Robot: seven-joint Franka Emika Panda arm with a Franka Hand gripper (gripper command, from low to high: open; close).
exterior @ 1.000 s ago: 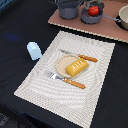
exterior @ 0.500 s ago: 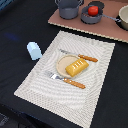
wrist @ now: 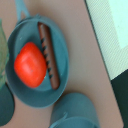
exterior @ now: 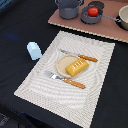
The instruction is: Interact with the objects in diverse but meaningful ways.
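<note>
Placement is described across the exterior view, starting at its left. A pale blue cup (exterior: 33,50) is seen standing mouth-down on the dark worktop (exterior: 20,20), just off the woven placemat (exterior: 97,85) at about 9 o'clock from the plate (exterior: 62,66). It appears to be a light, rigid, smooth plastic part; a grasp across its side walls is judged suitable, with some risk of slipping.

At the centre of the mat, a yellow ridged bread block (exterior: 77,66) lies on the pale round plate. It is rectangular and grooved across its top, and is judged stiff and light; the long flat sides offer the best hold. A knife (exterior: 80,56) is laid at 12 o'clock of the plate and a fork (exterior: 67,80) at 6 o'clock, both with wooden handles.

Further right, on the brown board (exterior: 70,22) at 1 o'clock from the plate, a shallow grey pan (wrist: 62,47) holds a red tomato (wrist: 30,64) and a thin dark-brown sausage stick (wrist: 48,55) with notched markings. The two lie side by side, touching or nearly so. The tomato is round and glossy, likely to roll or slip; the sausage is slender and should be taken at mid-length. A grey pot (exterior: 68,8) is set beside the pan.

The jaws are not visible in either view, so their opening and any load cannot be told.
</note>
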